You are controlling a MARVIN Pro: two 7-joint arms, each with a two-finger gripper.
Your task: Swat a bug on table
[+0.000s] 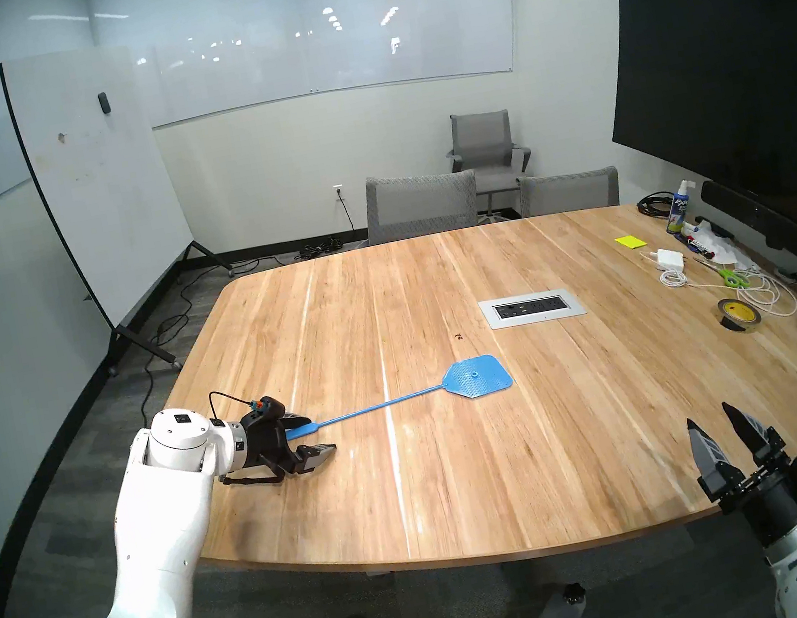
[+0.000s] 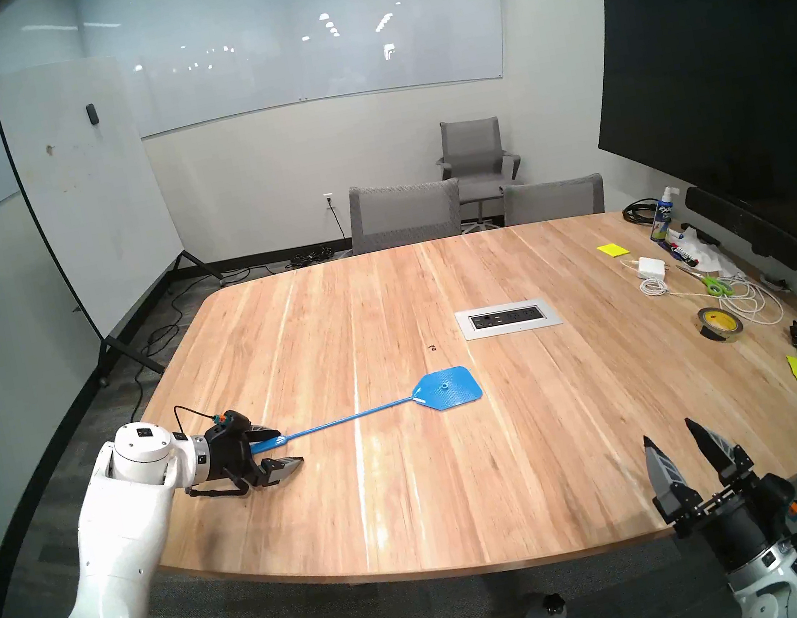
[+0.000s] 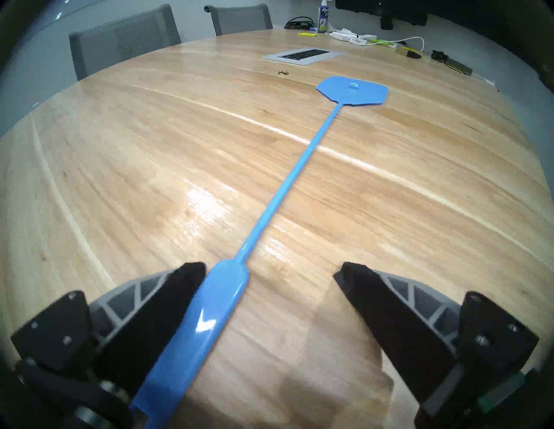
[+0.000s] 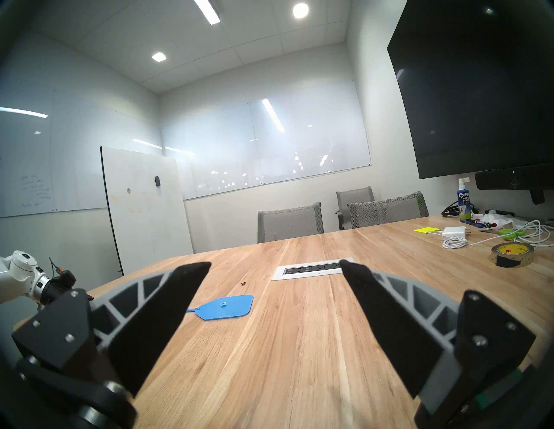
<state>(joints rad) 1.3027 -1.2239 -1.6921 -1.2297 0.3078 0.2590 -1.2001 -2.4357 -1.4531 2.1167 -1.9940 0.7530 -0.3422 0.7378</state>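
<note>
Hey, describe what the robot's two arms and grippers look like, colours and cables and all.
Both arms have glossy white rounded shells with black wrists. The left gripper and right gripper each have two black-padded, pointed fingers on grey ribbed backing. A thin black cable with an orange-and-teal connector loops at each wrist.

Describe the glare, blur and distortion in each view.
Head stereo views: fisheye bends the light-brown wood-plank table edge, dark rim, ceiling lights reflect in the glass wall board. Left wrist view: bright glare patch on the wood beside the blue plastic fly swatter; the swatter's grip end and the left gripper look soft. Right wrist view: ceiling lights flare, right gripper slightly soft.
</note>
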